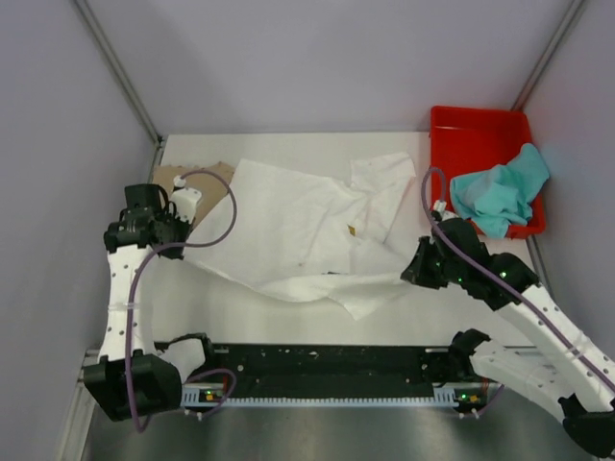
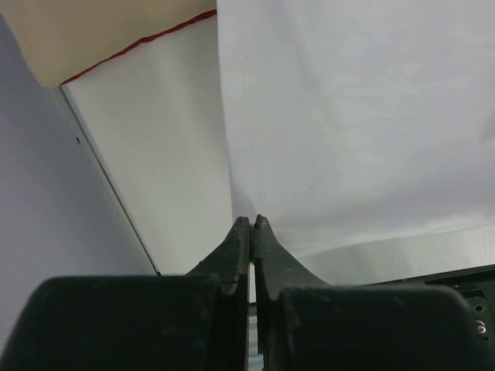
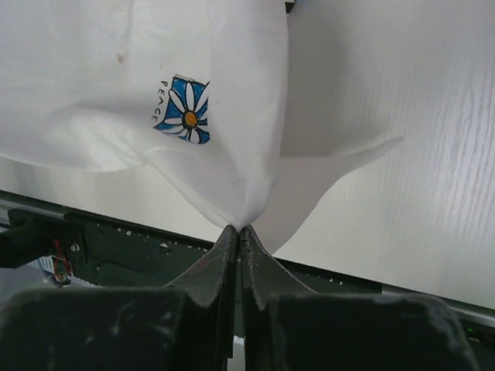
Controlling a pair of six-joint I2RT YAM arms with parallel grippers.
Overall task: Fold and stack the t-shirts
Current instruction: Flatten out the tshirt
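The white t-shirt lies spread and rumpled across the middle of the table. My left gripper is shut on its left edge; in the left wrist view the tips meet at the edge of the white cloth. My right gripper is shut on a pinch of the shirt's right part and lifts it into a peak. The daisy print with "PEACE" shows in the right wrist view. The tan t-shirt lies at the back left, partly under the white one. The teal t-shirt hangs crumpled in the bin.
The red plastic bin stands at the back right. Grey walls close in on the left, back and right. The black base rail runs along the near edge. A purple cable loops over the left arm.
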